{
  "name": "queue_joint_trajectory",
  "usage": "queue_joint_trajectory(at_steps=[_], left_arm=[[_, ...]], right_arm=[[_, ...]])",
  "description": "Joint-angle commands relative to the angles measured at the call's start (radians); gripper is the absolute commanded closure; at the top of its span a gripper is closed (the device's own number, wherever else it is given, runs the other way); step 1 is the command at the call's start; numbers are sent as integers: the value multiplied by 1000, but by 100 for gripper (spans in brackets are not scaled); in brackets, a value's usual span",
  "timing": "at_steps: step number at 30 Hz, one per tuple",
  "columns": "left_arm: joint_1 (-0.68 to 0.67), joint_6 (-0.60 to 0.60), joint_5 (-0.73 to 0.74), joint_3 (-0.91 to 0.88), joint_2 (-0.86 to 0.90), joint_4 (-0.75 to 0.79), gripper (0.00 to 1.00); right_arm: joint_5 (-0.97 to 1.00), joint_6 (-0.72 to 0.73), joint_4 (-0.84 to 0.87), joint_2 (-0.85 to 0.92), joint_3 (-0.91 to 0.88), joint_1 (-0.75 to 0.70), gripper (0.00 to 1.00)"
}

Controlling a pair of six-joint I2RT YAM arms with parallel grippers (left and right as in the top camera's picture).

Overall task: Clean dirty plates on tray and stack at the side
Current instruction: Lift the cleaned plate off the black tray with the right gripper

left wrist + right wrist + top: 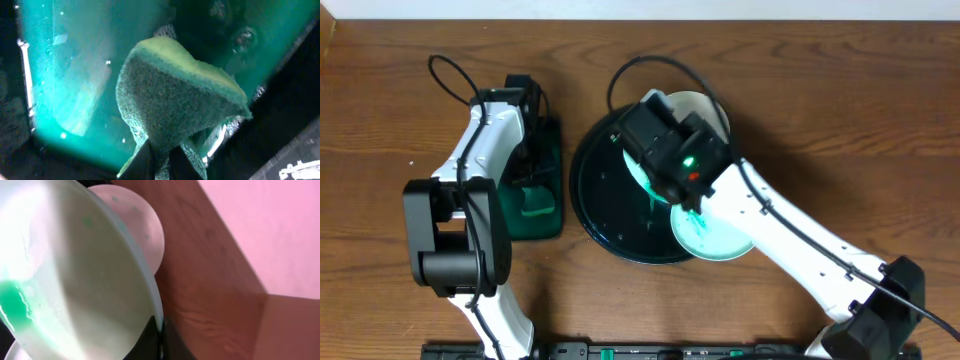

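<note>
The black tray [605,215] sits at the table's centre. My right gripper [161,339] is shut on the rim of a white plate [75,280] that carries a teal smear. From overhead that plate [642,178] shows teal beside the right wrist, above the tray, and the fingers are hidden under the wrist. A second plate [712,238] with teal smears lies at the tray's front right edge. A third, whiter plate [705,103] lies at the tray's back right, with faint green spots [145,225] in the right wrist view. My left gripper [159,165] is shut on a green sponge [175,95].
A green rectangular tray [548,215] lies left of the black tray, with the left arm over it; its wet green floor [75,75] fills the left wrist view. Bare wooden table [840,130] surrounds both trays. Cables loop near both wrists.
</note>
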Motion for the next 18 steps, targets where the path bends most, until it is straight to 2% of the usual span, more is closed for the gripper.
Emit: queue_joint_trajectory(at_steps=[1,2,4,10,18], left_arm=[[28,14,3,-29,10,29,41],[33,14,3,-32,10,32,30],[39,14,3,-33,10,31,22],[44,14,3,-33,10,29,21],[44,14,3,-33,10,30,20]], right_arm=[[159,-10,-1,-24,23,54,99],[186,-10,-1,-23,23,66,99],[237,-9,0,-23,23,80,99],[473,-21,11,-23,23,124,99],[638,-163,47,-23,23,218,99]])
